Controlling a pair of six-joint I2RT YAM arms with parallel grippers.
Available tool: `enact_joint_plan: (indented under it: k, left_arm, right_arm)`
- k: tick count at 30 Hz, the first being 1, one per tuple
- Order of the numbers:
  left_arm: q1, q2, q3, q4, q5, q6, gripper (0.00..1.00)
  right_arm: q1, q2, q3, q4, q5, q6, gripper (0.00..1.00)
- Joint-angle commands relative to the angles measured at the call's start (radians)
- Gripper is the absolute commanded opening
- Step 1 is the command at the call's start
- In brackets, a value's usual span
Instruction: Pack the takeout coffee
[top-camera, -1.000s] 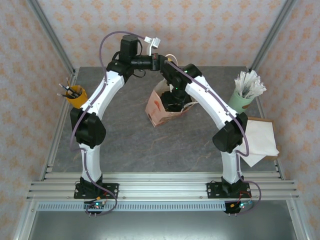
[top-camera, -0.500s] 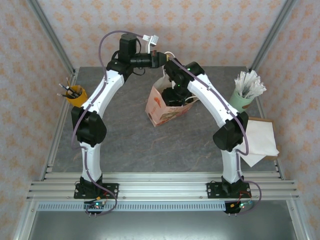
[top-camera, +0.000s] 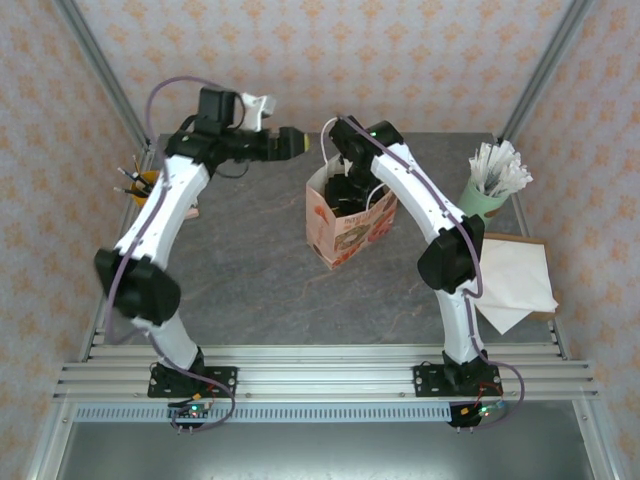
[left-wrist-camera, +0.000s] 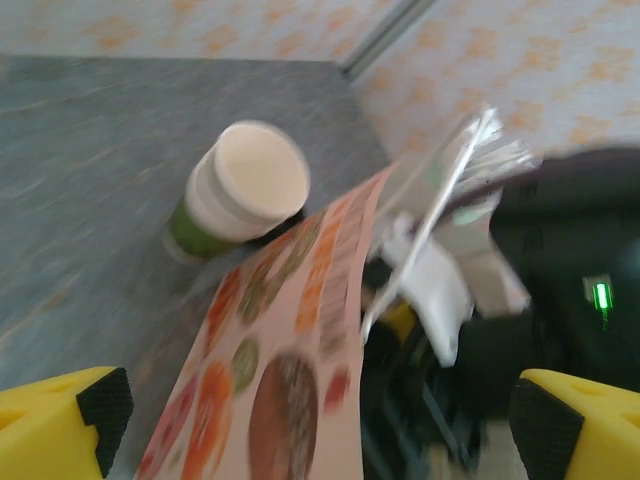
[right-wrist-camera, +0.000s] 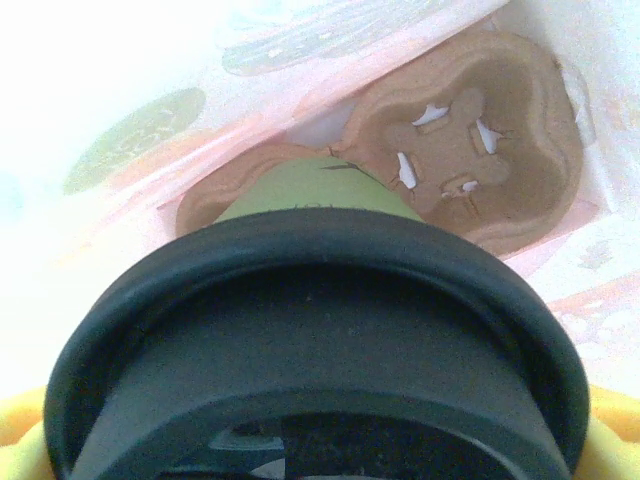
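The coffee (right-wrist-camera: 315, 330) is inside the bag (top-camera: 345, 235). The right gripper (top-camera: 348, 195) holds it at the black lid, from both sides. Under it lies the brown carrier (right-wrist-camera: 470, 140). The left gripper (top-camera: 298, 143) stands wide and empty, apart from the bag on its right side. I judge the packing as nearly done: the cup must be set down and released. The lid hides whether the cup's foot sits in a carrier slot. The left wrist view is blurred.
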Motion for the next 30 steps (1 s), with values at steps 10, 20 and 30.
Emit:
enact_joint_plan:
  k: [10,20,30]
  left_arm:
    - [-0.234,-0.093,-0.063,-0.294,-0.295,-0.315,0.86]
    - [-0.256,0.030,0.001,-0.224,-0.412,-0.517,0.72]
    - [-0.271,0.124,0.114,-0.323,-0.312,-0.410,0.60]
  right_arm:
    - [0.003,0.024,0.041,0.002,0.039,-0.014,0.36]
    - [0.002,-0.009,-0.005,0.019,0.044,-0.023,0.36]
    - [0.003,-0.015,-0.005,0.004,0.028,-0.033,0.36]
